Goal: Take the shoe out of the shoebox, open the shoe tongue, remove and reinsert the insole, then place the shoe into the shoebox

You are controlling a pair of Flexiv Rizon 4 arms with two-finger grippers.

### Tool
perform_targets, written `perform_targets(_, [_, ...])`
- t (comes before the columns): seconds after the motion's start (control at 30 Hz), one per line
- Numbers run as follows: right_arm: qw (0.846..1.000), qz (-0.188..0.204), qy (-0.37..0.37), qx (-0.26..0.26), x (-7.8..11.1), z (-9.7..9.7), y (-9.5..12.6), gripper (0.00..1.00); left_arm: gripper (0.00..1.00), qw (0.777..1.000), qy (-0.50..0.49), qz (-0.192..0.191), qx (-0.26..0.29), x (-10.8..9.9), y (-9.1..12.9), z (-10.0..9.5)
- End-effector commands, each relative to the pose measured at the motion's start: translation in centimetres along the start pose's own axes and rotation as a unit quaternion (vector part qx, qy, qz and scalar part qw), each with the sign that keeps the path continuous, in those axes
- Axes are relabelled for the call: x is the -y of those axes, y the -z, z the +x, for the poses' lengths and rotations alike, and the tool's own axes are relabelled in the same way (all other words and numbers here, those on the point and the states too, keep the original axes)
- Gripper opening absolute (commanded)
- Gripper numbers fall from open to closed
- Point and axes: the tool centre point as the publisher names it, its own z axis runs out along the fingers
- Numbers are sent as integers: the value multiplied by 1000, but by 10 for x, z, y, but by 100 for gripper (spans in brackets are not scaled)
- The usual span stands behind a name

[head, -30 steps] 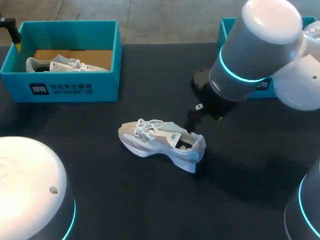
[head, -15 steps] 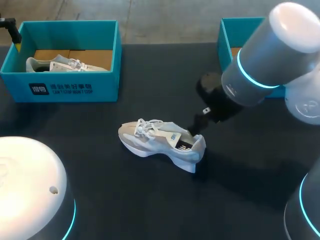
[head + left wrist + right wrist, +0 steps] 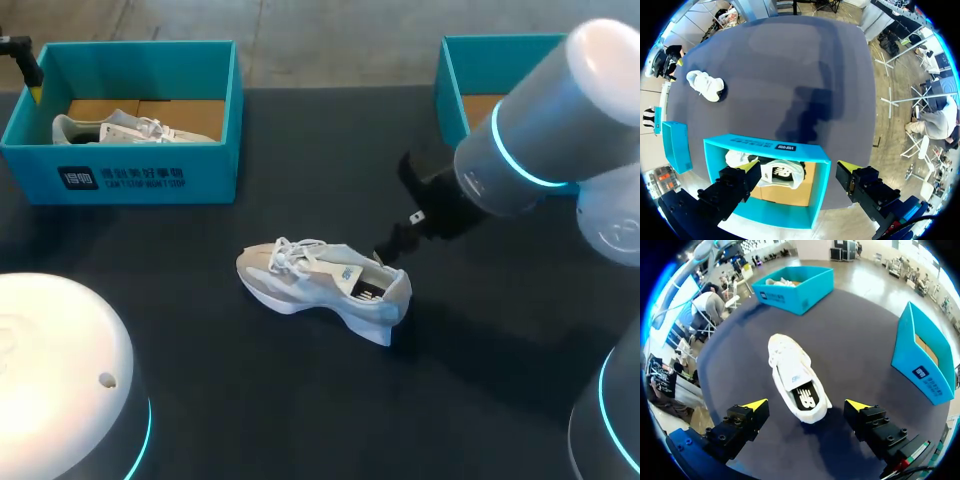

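A pale grey-white shoe (image 3: 322, 285) lies on its sole in the middle of the dark table, toe toward the left box, with a dark insole showing at the heel. My right gripper (image 3: 388, 247) hovers open just above and behind the heel. In the right wrist view the shoe (image 3: 797, 375) lies ahead of and between the fingers of the right gripper (image 3: 806, 405), untouched. My left gripper (image 3: 797, 167) hangs open over the left shoebox (image 3: 765, 146), which holds a second shoe (image 3: 782, 172). In the head view only one of its fingers (image 3: 27, 68) shows at that shoebox's (image 3: 150, 180) far left corner.
A second teal shoebox (image 3: 455, 70) stands at the back right, partly behind my right arm; the right wrist view shows this box (image 3: 922, 360) beside the gripper. The other shoe (image 3: 130, 128) rests on cardboard inside the left box.
My right arm has swung back toward the right, and its gripper has tilted in place by the shoe's heel. The shoe and the left arm have not moved.
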Motion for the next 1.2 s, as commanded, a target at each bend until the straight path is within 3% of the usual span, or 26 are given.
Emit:
perform_targets(0.03, [999,-39,6,-16,16,-10,-5,100,100,1000,0,-1,-1,1,0,0])
perform_targets(0.23, [996,-73,36,-37,16,-16,-8,100,100,1000,0,-1,-1,1,0,0])
perform_targets(0.47, [993,-73,78,-44,19,-27,-2,100,100,1000,0,-1,-1,1,0,0])
perform_targets(0.9, [987,-84,103,-87,56,-62,18,100,100,1000,0,-1,-1,1,0,0])
perform_targets(1.2, [984,-83,125,-100,66,-66,18,100,100,1000,0,-1,-1,1,0,0])
